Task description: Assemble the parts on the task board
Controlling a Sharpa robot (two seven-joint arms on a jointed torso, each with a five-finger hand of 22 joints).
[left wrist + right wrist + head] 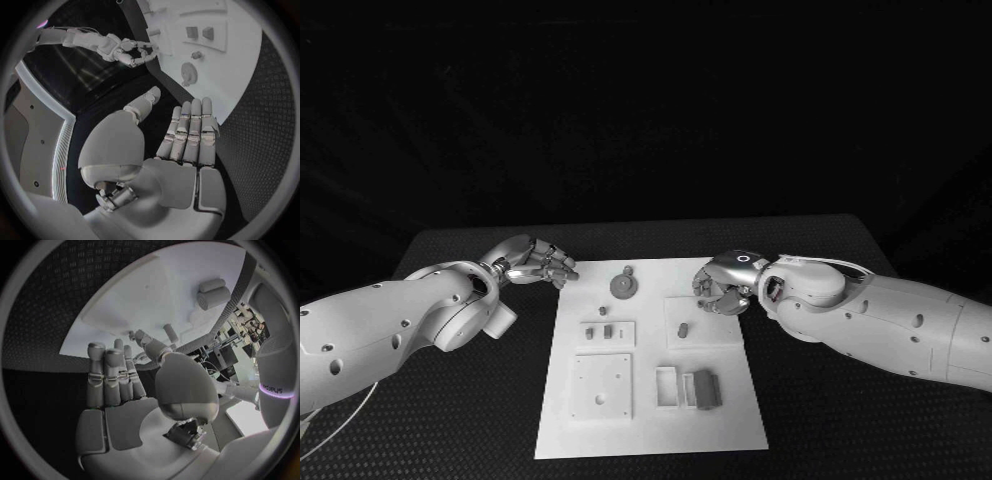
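Note:
The white task board [733, 420] lies in the middle of the black table. On it are a round grey part [626, 285] near the far edge, a small peg [684, 329] on a raised square, and a pair of grey blocks [701, 388] further forward. My left hand [531, 262] hovers off the board's far left corner, fingers straight, thumb apart, holding nothing [187, 135]. My right hand [726, 283] hangs over the board's far right edge with its fingers loosely curled and nothing seen in them [115, 375]. The left wrist view shows the round part [189, 74] ahead of the fingers.
An oblong plate with two small grey pegs and one slot and a larger flat plate [602, 386] sit on the board's left half. A white bracket [668, 386] stands beside the grey blocks. Black table [473, 420] surrounds the board.

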